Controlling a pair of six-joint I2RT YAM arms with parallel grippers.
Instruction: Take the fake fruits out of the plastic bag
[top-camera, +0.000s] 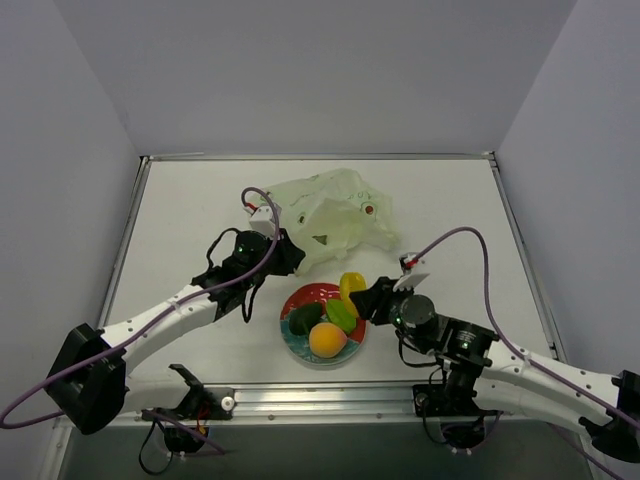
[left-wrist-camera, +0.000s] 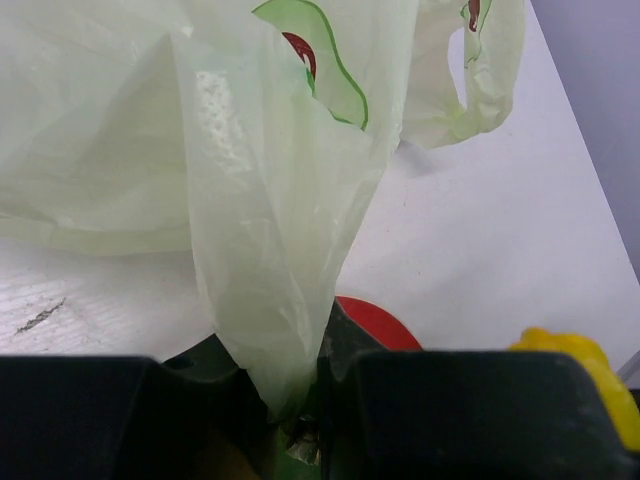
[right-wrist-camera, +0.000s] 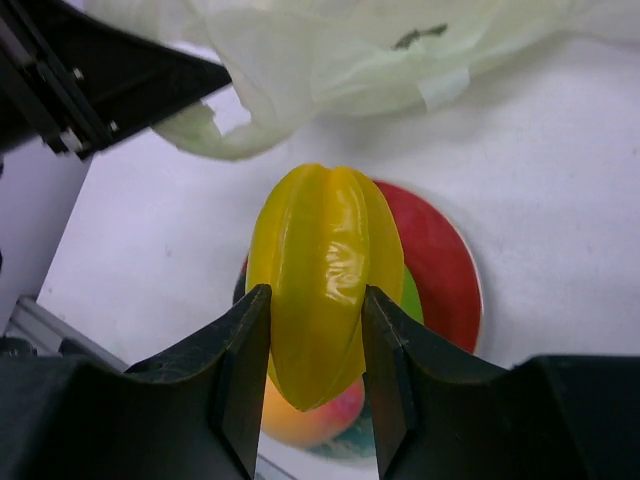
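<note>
Yellow fruit (right-wrist-camera: 325, 250) pinched in right gripper (right-wrist-camera: 316, 330), above plate (top-camera: 303, 295) rim; orange fruit (top-camera: 327, 340), dark green fruit (top-camera: 303, 318), light green fruit (top-camera: 342, 315) on plate. Plastic bag (top-camera: 335, 215) crumpled behind, fold clamped in left gripper (left-wrist-camera: 300, 420). White table (top-camera: 200, 210), grey walls (top-camera: 300, 70) around

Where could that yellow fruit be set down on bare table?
Bare white table lies right of the pale green plastic bag, beyond the right tool, and left of the bag. Crowded: the round red plate, holding three plastic fruits, and the gap between plate and bag, where the left tool grips the bag.
</note>
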